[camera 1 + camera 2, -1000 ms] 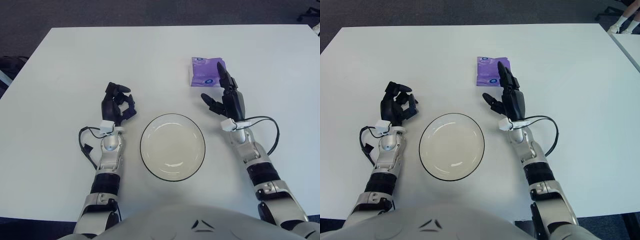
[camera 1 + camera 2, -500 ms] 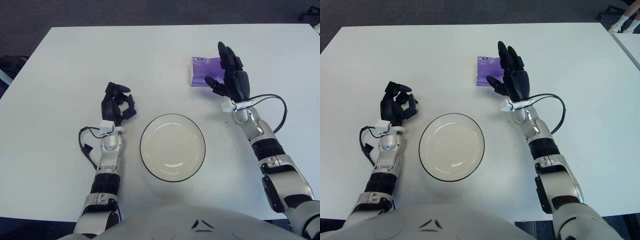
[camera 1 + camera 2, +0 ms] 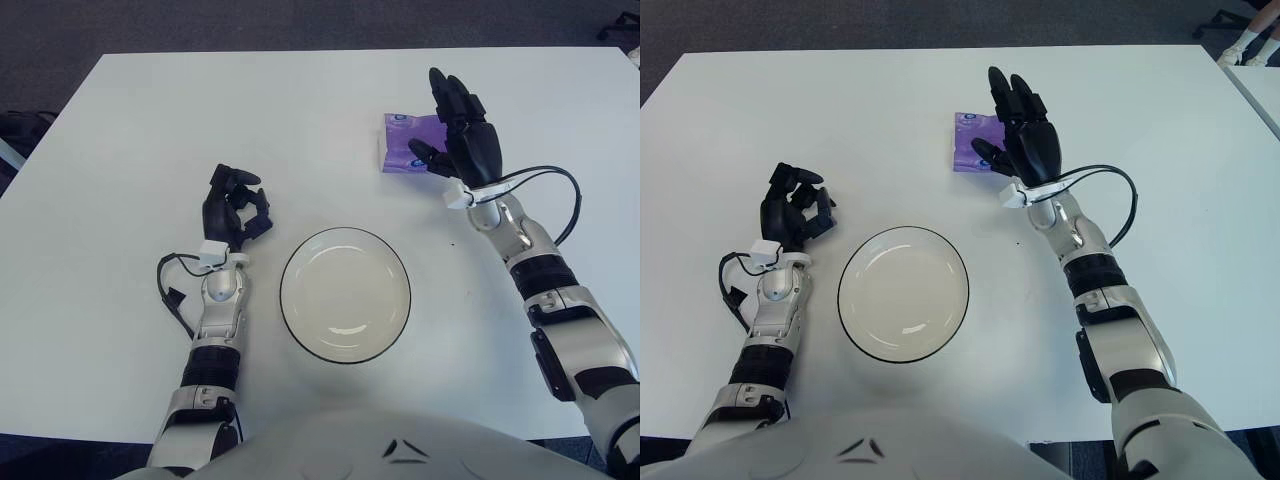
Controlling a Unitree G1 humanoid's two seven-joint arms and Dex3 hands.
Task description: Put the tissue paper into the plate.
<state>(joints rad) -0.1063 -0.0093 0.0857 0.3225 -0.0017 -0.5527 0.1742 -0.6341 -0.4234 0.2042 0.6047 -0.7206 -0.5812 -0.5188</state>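
A purple tissue pack (image 3: 402, 144) lies flat on the white table (image 3: 150, 120), up and to the right of the plate. The plate (image 3: 345, 293), white with a dark rim, sits near the table's front middle with nothing in it. My right hand (image 3: 452, 130) hovers over the pack's right half with its fingers spread, and the thumb reaches over the pack's near edge. It covers part of the pack and holds nothing. My left hand (image 3: 235, 208) shows to the left of the plate with its fingers curled and nothing in them.
A black cable (image 3: 555, 200) loops out from my right wrist over the table. Dark carpet (image 3: 300, 25) lies beyond the table's far edge. At the right eye view's top right corner stands a chair base (image 3: 1240, 30).
My right hand has moved away from the plate, up and over the tissue pack, with its fingers still spread. The left hand and the plate have not moved.
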